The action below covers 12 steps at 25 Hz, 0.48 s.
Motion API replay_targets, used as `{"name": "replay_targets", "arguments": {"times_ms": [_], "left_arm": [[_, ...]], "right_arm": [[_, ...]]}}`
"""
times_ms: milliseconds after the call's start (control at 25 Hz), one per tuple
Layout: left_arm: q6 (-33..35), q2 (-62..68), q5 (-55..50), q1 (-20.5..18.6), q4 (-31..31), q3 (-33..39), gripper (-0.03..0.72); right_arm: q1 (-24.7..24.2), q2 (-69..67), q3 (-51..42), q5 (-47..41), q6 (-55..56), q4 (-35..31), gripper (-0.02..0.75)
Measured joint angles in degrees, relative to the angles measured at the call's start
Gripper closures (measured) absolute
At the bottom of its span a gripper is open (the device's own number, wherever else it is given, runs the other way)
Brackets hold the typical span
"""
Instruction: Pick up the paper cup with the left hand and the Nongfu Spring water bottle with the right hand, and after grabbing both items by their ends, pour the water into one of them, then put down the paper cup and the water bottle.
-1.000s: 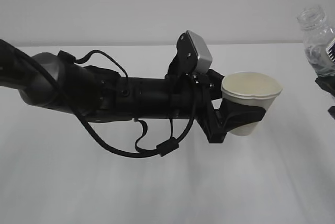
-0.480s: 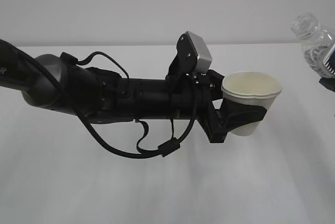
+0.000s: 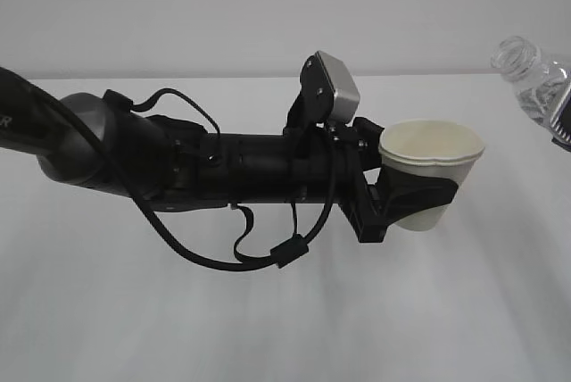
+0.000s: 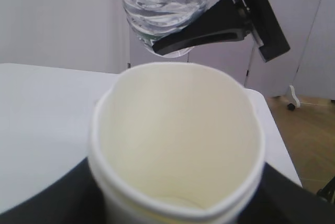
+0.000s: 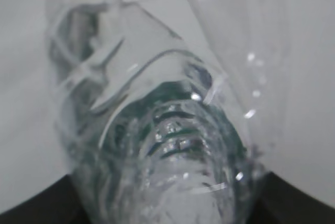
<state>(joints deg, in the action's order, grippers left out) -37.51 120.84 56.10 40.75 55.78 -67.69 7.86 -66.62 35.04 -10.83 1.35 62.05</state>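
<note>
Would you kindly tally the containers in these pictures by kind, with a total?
Paper cup: 1
Water bottle: 1
Total: 2

Open air separates paper cup from bottle

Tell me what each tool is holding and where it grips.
Left tool grips the paper cup around its lower body; right tool grips the water bottle near its bottom end.
</note>
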Motion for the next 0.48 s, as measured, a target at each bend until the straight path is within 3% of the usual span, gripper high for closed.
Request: {"name": "replay_targets", "arguments": {"times_ms": [480], "left_arm": [[-0.1, 3.3, 0.4, 1.6, -0.2, -2.9, 0.241]], "right_arm": [[0.0, 0.0, 0.0, -0.1, 0.0, 2.4, 0.326]]}}
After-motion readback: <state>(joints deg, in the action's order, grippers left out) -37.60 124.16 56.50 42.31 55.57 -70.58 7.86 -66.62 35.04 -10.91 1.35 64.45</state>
